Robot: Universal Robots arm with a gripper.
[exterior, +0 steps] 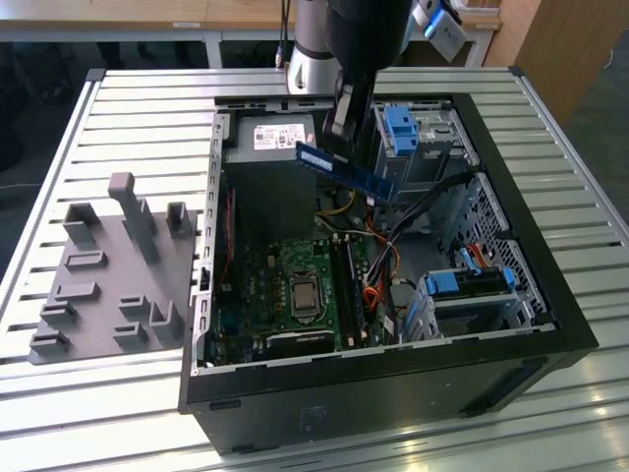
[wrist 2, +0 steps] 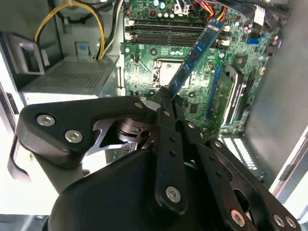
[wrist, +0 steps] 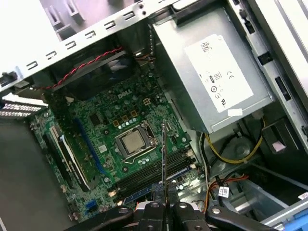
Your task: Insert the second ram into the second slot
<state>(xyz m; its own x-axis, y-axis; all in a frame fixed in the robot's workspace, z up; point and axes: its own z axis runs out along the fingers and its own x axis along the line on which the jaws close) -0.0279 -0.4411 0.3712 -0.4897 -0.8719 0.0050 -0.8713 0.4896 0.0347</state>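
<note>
Slatted metal desk (exterior: pixel 118 108), open black PC case (exterior: pixel 393 393): claw (wrist 2: pixel 166 98) is clamped on the thin blue RAM stick (exterior: pixel 359 175), high above the black memory slots (exterior: pixel 351 287), its length angled across them.

White printed label (wrist: pixel 219 72) on the grey power supply (wrist: pixel 178 82), lines too small to read, small white sticker (wrist: pixel 235 112) beside it, blurred, pale patch on the second ram (wrist 2: pixel 192 55), nothing legible there.

The arm (exterior: pixel 311 67) has a silver-grey joint and black casing; its hand (wrist 2: pixel 166 96) is matte black, linked bars studded with silver screws (wrist 2: pixel 73 136).
</note>
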